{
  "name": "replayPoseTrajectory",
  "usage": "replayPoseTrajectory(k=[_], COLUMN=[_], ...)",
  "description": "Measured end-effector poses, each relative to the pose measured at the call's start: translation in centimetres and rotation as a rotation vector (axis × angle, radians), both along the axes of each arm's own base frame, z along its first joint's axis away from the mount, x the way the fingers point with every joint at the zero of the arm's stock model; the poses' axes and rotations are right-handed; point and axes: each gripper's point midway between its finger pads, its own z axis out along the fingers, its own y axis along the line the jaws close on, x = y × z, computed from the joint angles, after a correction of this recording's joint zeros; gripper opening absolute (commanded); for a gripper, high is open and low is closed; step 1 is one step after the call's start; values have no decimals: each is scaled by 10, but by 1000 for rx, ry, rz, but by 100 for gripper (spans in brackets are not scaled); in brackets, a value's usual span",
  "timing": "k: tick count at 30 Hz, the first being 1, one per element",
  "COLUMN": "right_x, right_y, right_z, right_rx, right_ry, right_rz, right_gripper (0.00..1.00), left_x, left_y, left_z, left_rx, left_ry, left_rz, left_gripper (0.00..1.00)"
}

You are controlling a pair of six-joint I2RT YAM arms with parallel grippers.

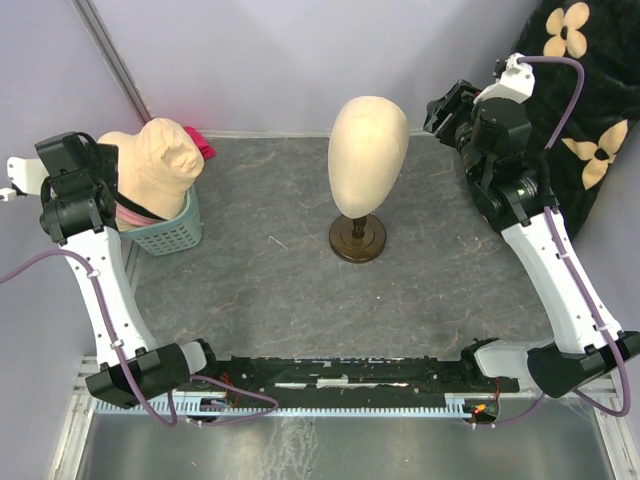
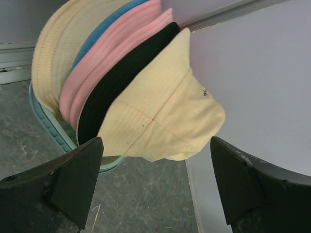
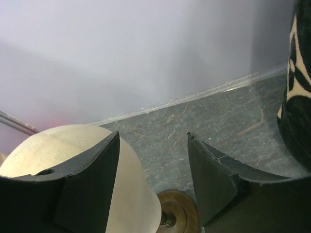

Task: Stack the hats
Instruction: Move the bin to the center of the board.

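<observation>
Hats [image 1: 158, 168] are sitting at 9 o'clock on the surface [image 1: 290, 290], nested crown-in-crown and tipped on their side inside a teal basket [image 1: 178, 236]. The basket is probably keeping the soft pile together and presenting the crowns toward the left arm. The wrist view is showing the layers: a beige hat [image 2: 160, 116] outermost, then black, pink, blue and another beige. The left pincer [image 2: 155, 145] is hovering just in front of that outer beige crown, fingers spread wide on either side, touching nothing and gripping nothing; it is looking lined up to take the top hat first. The head [image 1: 367, 150] is standing upright on its dark stand [image 1: 357, 240] at centre, bare, likely serving as the form the hats are going onto. The right pincer [image 3: 153, 141] is hanging at 2 o'clock, released and empty, facing the head from well apart, seemingly waiting to help. A red bundle [image 1: 204, 144] is peeking out behind the hats at 10 o'clock. A dark cloth [image 1: 590, 100] with beige flowers is lying at 2 o'clock. No brand or writing is showing; a tiny dark mark [image 2: 204, 92] on the beige hat is too small to read.
</observation>
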Motion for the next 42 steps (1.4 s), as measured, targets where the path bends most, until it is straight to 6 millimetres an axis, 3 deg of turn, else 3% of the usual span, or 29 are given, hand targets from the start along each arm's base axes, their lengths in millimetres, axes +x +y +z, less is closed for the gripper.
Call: replayPoseTrajectory(k=[11, 21, 30, 42], right_x=[2, 4, 0, -6], right_y=[8, 10, 8, 8], right_z=[-3, 5, 24, 16], right_rx=[-35, -71, -84, -86], right_ry=[24, 31, 11, 29], right_rz=[49, 63, 69, 83], right_gripper=[66, 66, 66, 66], left_x=[-13, -8, -7, -3], left_y=[0, 3, 3, 2], left_z=[-69, -67, -71, -73], left_rx=[-119, -116, -119, -122], left_ry=[95, 72, 75, 67], left_rz=[43, 48, 46, 32], left_gripper=[98, 98, 99, 99])
